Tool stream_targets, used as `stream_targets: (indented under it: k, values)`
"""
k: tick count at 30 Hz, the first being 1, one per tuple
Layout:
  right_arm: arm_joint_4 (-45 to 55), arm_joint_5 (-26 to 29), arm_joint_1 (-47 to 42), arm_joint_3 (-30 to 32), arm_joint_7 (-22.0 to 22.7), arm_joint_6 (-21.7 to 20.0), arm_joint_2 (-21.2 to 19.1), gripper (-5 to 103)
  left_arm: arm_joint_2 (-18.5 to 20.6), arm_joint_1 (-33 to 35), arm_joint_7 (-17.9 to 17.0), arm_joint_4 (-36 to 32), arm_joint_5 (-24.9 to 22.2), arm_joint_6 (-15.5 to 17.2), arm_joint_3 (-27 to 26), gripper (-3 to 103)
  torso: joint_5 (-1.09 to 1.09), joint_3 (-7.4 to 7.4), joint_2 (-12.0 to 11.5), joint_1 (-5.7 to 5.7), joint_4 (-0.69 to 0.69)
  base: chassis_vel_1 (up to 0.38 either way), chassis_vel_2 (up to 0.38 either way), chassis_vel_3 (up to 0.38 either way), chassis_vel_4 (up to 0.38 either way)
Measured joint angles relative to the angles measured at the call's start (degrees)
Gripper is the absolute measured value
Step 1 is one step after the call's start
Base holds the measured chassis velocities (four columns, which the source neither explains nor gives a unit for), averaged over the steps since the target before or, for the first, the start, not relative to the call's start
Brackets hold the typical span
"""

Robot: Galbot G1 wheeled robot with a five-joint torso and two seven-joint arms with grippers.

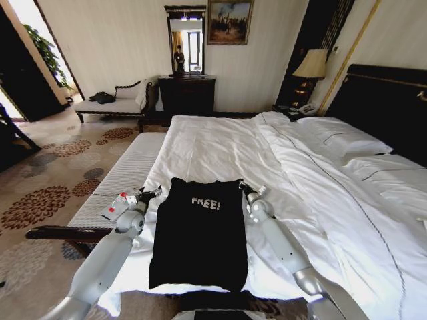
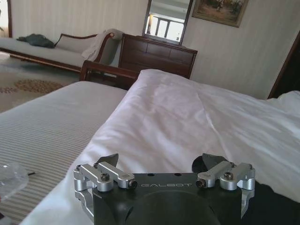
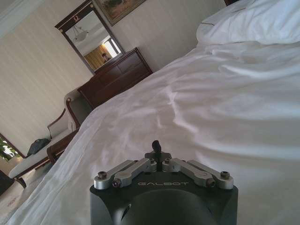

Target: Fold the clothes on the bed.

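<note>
The left gripper (image 1: 157, 191), spread open, and the right gripper (image 1: 242, 186), pinched shut, are positioned at the top corners of the black T-shirt (image 1: 199, 233), low in the frame on the bed (image 1: 220, 147).

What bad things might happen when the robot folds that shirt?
The left gripper and right gripper sit at the shirt's top corners on loose white duvet, so they might pinch duvet too. A bottle lies beside the left arm and might get knocked. The shirt's hem is near the bed's edge and may slide off.
</note>
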Motion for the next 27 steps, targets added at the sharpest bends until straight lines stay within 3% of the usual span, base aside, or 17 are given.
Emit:
stream_targets:
  k: [4, 7, 11, 20, 27]
  values:
    - [0.56, -0.22, -0.4, 0.21, 0.6, -0.39, -0.62, 0, -2.62, -3.27, -0.3, 2.89, -3.45, 1.14, 1.07, 100, 0.0, 0.0, 0.0, 0.0, -0.01, 0.0, 0.0, 0.0, 0.0]
    - [0.8, -1.06, -1.86, 0.49, 0.75, -0.55, -0.96, 0, -7.84, -8.66, -1.33, 10.4, -6.96, 3.4, 2.76, 100, 0.0, 0.0, 0.0, 0.0, -0.04, 0.0, 0.0, 0.0, 0.0]
    - [0.81, -1.24, -2.4, 1.01, 0.74, -0.63, -0.76, 0, -11.46, -13.28, -1.53, 17.79, -8.95, 4.84, 4.06, 100, 0.0, 0.01, 0.0, 0.01, -0.01, 0.0, 0.0, 0.0, 0.0]
    - [0.88, -1.38, -1.95, 0.29, 0.55, -0.65, -0.66, 0, -15.44, -18.0, -1.22, 23.52, -11.49, 6.28, 4.4, 103, 0.01, 0.0, 0.0, 0.01, 0.01, 0.0, 0.0, 0.0, 0.0]
    - [1.22, -1.4, -2.26, 0.18, 0.49, -0.64, -0.73, 0, -17.83, -20.36, -0.48, 26.52, -10.21, 6.1, 4.49, 86, 0.0, 0.0, 0.0, 0.0, -0.02, 0.0, 0.0, 0.0, 0.0]
